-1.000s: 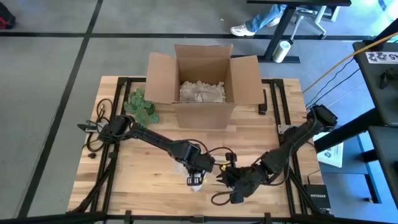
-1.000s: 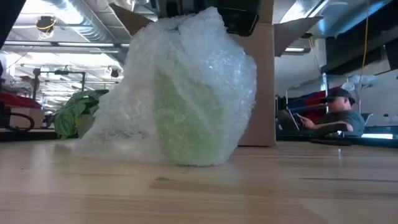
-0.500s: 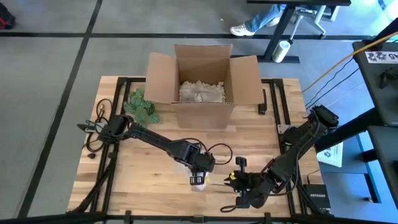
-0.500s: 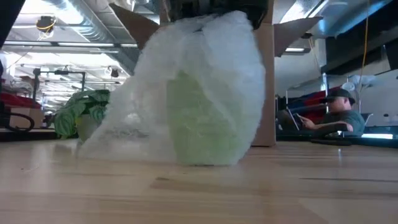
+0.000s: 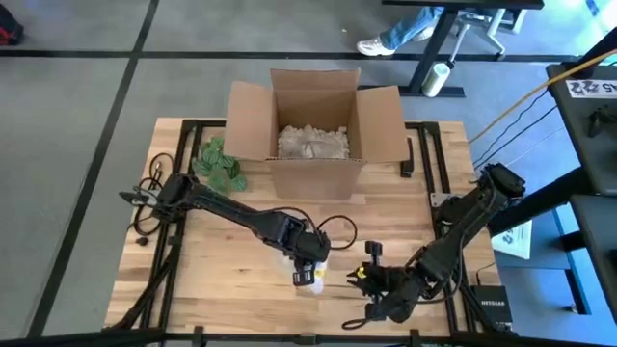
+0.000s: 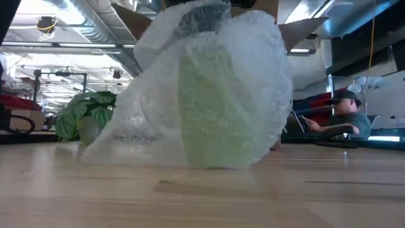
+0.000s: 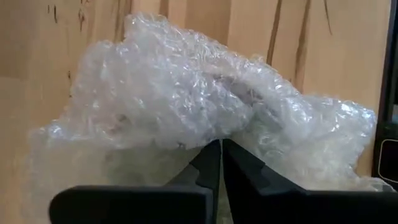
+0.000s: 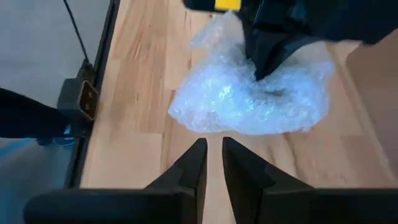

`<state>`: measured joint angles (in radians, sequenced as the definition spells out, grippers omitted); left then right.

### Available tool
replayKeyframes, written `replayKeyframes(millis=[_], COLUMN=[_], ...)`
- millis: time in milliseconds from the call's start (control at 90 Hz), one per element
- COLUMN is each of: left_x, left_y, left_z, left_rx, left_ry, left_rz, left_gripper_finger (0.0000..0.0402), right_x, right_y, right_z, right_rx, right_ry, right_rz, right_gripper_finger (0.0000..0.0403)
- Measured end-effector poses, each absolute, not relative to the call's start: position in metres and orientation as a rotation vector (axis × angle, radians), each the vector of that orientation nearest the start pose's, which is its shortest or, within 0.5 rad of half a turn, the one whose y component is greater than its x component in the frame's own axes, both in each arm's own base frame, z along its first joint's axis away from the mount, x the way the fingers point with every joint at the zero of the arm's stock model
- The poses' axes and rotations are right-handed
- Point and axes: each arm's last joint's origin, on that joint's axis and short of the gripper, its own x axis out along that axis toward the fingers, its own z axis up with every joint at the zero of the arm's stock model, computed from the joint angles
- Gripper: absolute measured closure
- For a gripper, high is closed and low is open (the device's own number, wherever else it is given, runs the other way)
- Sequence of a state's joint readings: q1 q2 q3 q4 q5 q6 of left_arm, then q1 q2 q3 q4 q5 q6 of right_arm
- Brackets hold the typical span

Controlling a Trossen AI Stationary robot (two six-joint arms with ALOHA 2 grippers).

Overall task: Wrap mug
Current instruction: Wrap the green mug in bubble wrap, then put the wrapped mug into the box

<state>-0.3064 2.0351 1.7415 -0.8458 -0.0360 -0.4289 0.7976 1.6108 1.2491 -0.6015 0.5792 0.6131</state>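
Wooden tabletop (image 5: 222, 251) carries our bubble-wrapped mug (image 6: 218, 107) near the front edge, standing upright under loose wrap. Our left hand (image 7: 214, 152) pinches the wrap's top, fingers closed. Our right hand (image 8: 211, 149) waits just right of it, fingers slightly parted, grasping nothing.

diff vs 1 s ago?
The right gripper stayed in place just right of the bubble-wrapped mug, holding nothing. The left gripper, pinched on the wrap's top, shifted the bundle a little rightward in the low view. The box and plant stayed put.
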Motion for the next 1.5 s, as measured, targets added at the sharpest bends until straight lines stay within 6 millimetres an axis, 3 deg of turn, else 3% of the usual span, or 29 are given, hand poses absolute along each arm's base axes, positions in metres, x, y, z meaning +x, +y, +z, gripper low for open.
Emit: replayKeyframes(millis=[556,678,833,967,1033,1156,1322,1500], left_x=[0.39,0.38,0.358,0.322,0.302,0.27,0.238,0.22], left_y=[-0.131,-0.132,-0.151,-0.172,-0.182,-0.197,-0.205,-0.196], left_z=[0.283,0.31,0.359,0.4,0.409,0.394,0.331,0.271], left_rx=[-0.211,-0.098,0.105,0.201,0.216,0.213,0.131,-0.04], left_ry=[1.069,0.925,0.626,0.444,0.398,0.368,0.312,0.285], left_rz=[0.018,0.07,0.085,0.094,0.108,0.176,0.314,0.271], left_gripper_finger=[0.0402,0.0402,0.0402,0.0402,0.0402,0.0402,0.0402,0.0402], right_x=[0.251,0.252,0.251,0.251,0.251,0.252,0.253,0.261], right_y=[0.22,0.219,0.22,0.22,0.22,0.22,0.221,0.222], right_z=[0.261,0.261,0.261,0.261,0.261,0.261,0.263,0.263], right_rx=[-0.114,-0.112,-0.113,-0.112,-0.11,-0.106,-0.085,-0.038], right_ry=[0.758,0.759,0.768,0.767,0.765,0.761,0.739,0.752], right_rz=[-0.028,-0.029,-0.022,-0.022,-0.021,-0.023,-0.017,0.063], right_gripper_finger=[0.0365,0.0365,0.0365,0.0365,0.0365,0.0365,0.0365,0.0365])
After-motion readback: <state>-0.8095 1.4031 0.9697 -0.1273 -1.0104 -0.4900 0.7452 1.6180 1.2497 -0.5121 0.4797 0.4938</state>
